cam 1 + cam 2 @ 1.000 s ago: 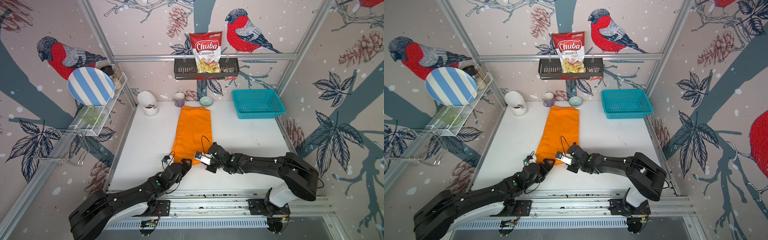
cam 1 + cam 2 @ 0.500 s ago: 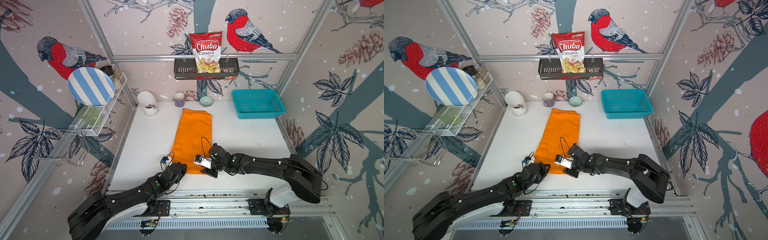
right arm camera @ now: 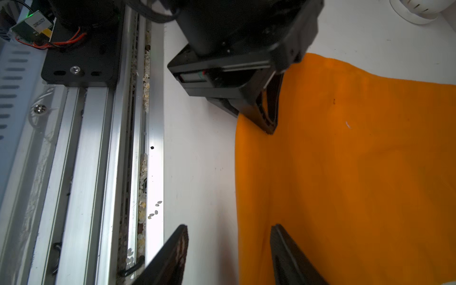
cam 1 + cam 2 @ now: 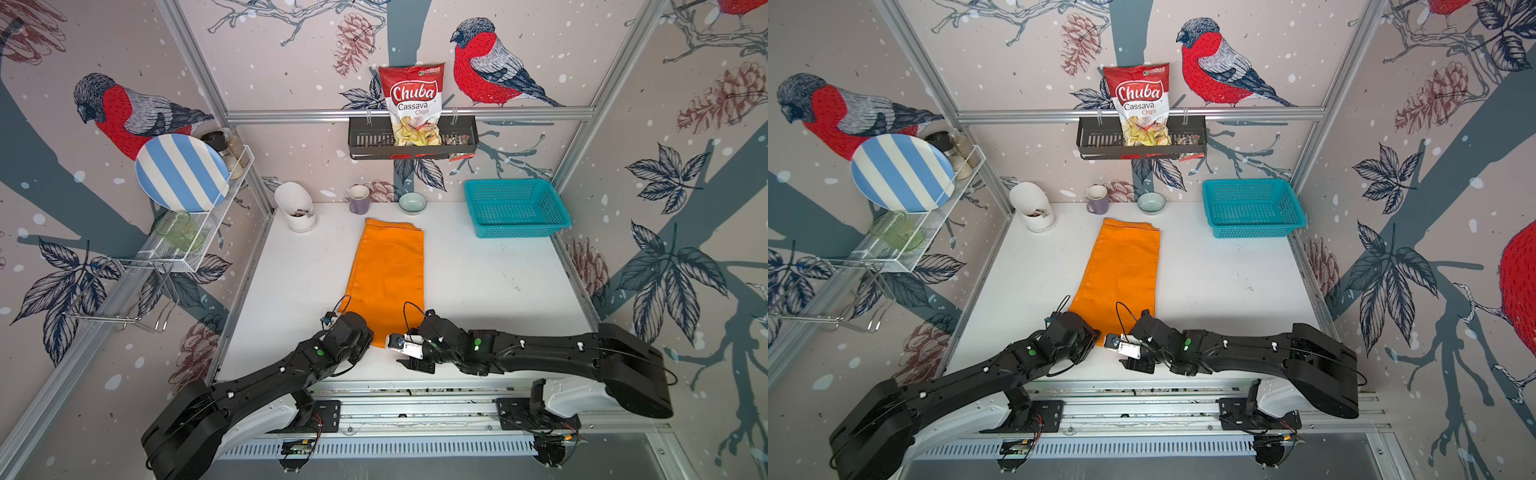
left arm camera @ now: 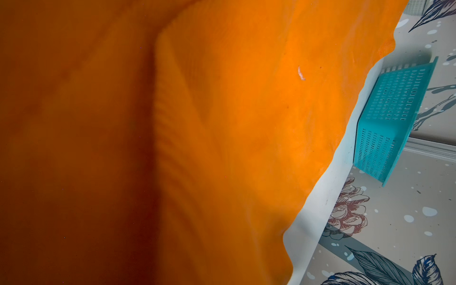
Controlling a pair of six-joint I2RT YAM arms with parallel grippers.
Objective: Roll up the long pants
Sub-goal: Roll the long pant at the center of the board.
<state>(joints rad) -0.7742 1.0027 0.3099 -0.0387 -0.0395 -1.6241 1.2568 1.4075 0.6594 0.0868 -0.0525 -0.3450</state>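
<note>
One long orange strip, the long pants [image 4: 386, 274], lies mid-table, running near to far. Its near left corner is pinched in the left gripper [image 3: 270, 124]. The right gripper [image 3: 228, 229] stands half-parted over the near edge, holding nothing. A teal basket [image 4: 515, 205] sits far right.

I am working in a robotics lab cell dressed as a mock kitchen. Aluminium framing [image 4: 291, 116] holds bird-print panels around a white bench [image 4: 478, 291]. At upper left, a dish rack [image 4: 189, 259] carries a striped plate [image 4: 180, 172]. At top centre, a wall basket [image 4: 370, 139] holds a chips bag [image 4: 411, 104]. The robot's mounting rail [image 4: 415, 409] runs along the bottom.
</note>
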